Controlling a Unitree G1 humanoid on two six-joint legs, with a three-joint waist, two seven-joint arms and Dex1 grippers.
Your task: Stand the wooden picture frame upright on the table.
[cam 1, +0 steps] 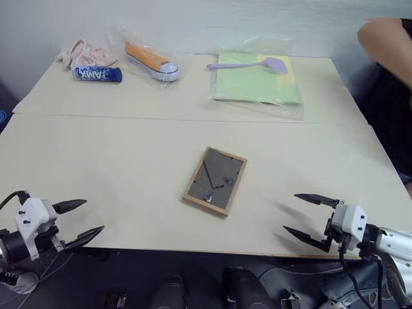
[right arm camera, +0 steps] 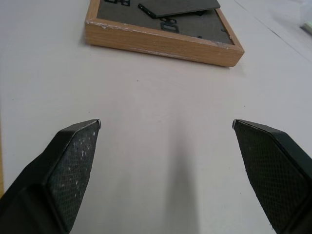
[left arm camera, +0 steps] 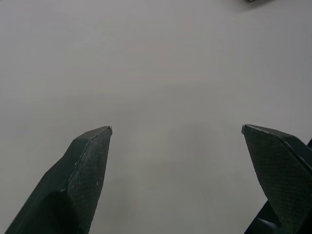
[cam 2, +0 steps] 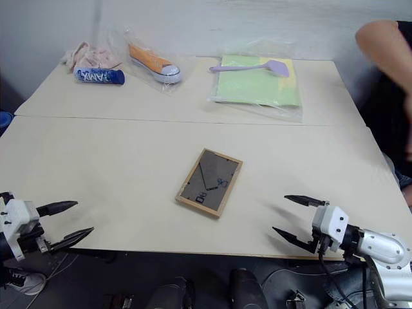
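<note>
Wooden picture frame (cam 1: 215, 181) lies flat, back side up, near the middle of the front slab of the worktop (cam 1: 116, 167), its dark backing with the folded stand and small metal clips facing the ceiling. Both arms reach in low from the near edge, well apart from each other and from the frame. The left pincer (cam 1: 82, 217) hovers at the front left corner, pointing inward toward the centre, its two black fingers spread wide with nothing between them. The right pincer (cam 1: 302, 215) hovers at the front right edge, pointing inward toward the frame, its fingers likewise spread and empty. The head views take in the far slab beyond the seam: a green sheet in clear plastic (cam 1: 257, 80) with a lilac spatula (cam 1: 251, 64) lying on it, an orange shoe in a bag (cam 1: 151, 61), a blue tube (cam 1: 97, 74) and a pink cloth (cam 1: 82, 53), plus a person's arm (cam 1: 384, 42) at the right edge. The right wrist view looks between its spread fingertips (right arm camera: 73, 161) at the frame's light wood edge (right arm camera: 161, 44) just ahead. The left wrist view shows bare worktop surface beyond its spread fingertips (left arm camera: 87, 165).
</note>
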